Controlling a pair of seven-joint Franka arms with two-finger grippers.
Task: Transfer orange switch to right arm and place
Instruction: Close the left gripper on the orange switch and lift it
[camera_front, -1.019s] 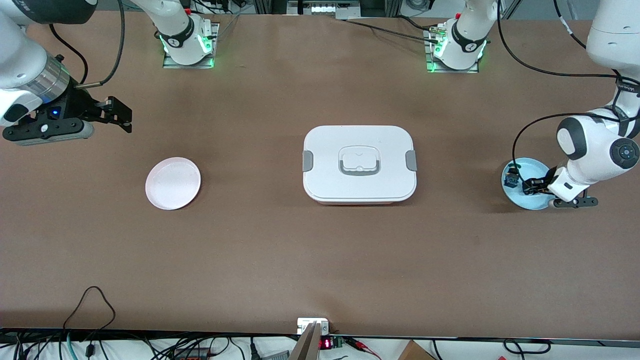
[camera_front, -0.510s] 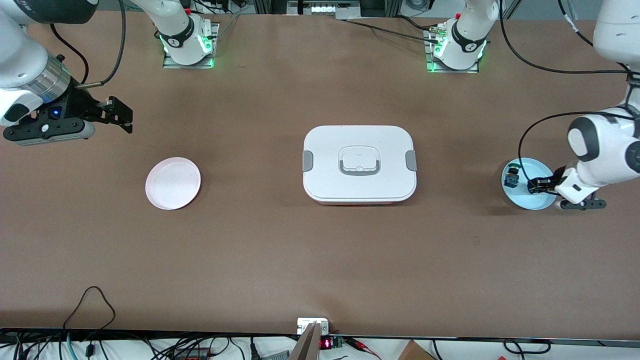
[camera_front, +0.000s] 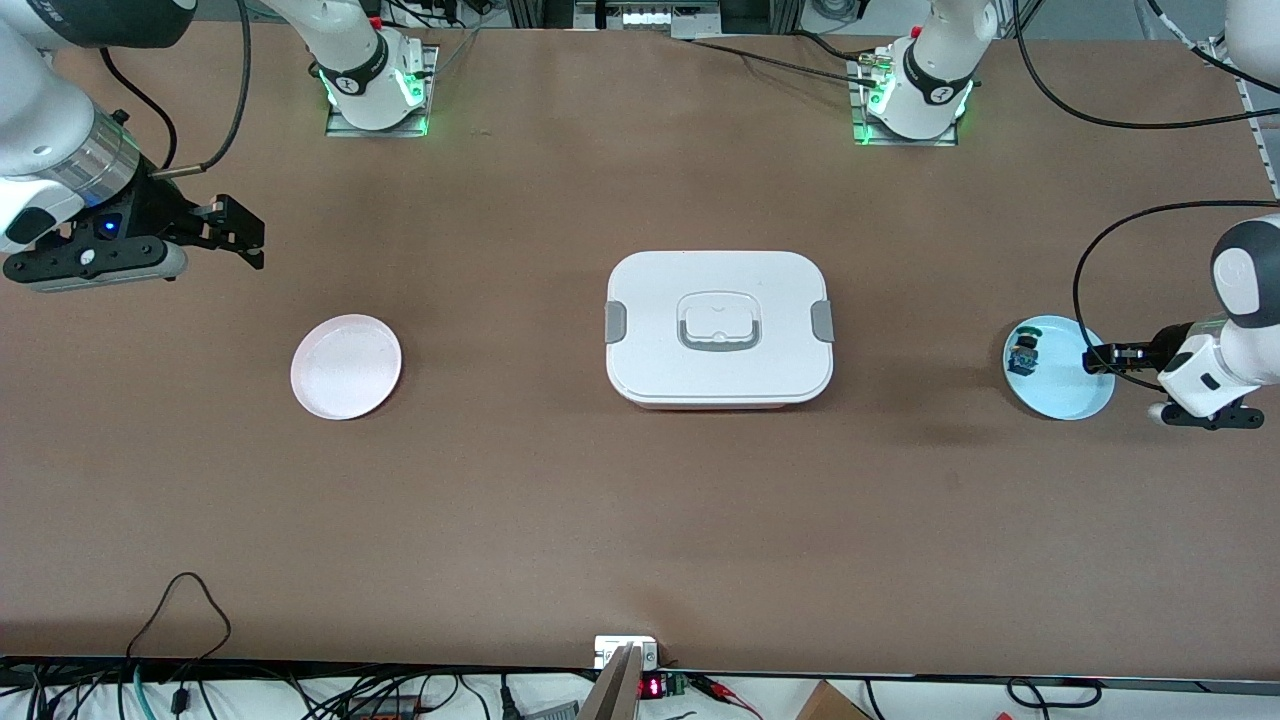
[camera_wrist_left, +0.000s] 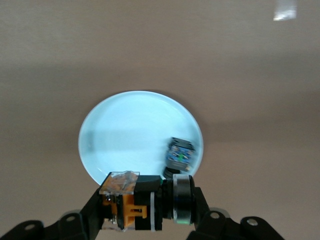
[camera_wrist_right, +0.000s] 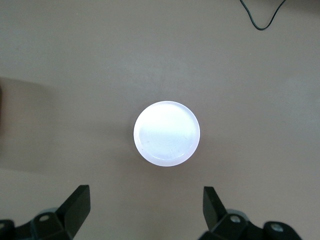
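The left gripper (camera_front: 1100, 358) is hanging in the air over the edge of the blue plate (camera_front: 1060, 395), at the left arm's end of the bench (camera_front: 640, 500). Its jaws are closing tightly on the orange switch (camera_wrist_left: 131, 205), which is lying sideways between them, lifted clear of the plate; in the left wrist view the switch's silver ring and black body are showing beside the orange part. The small blue-and-green switch (camera_front: 1022, 353) is sitting in the blue plate, near the rim at about 10 o'clock in the front view, apart from the held switch. The right gripper (camera_front: 235, 232) is waiting in the air at the right arm's end of the bench, at about 11 o'clock from the pink plate (camera_front: 346, 380) in the front view. Its jaws are standing wide apart and are holding nothing; in the right wrist view the two fingers (camera_wrist_right: 77, 202) are showing with the pink plate between and under them. The white box (camera_front: 718, 328) with the grey handle and grey side clips is resting in the middle of the bench, between the two plates, with its lid on.
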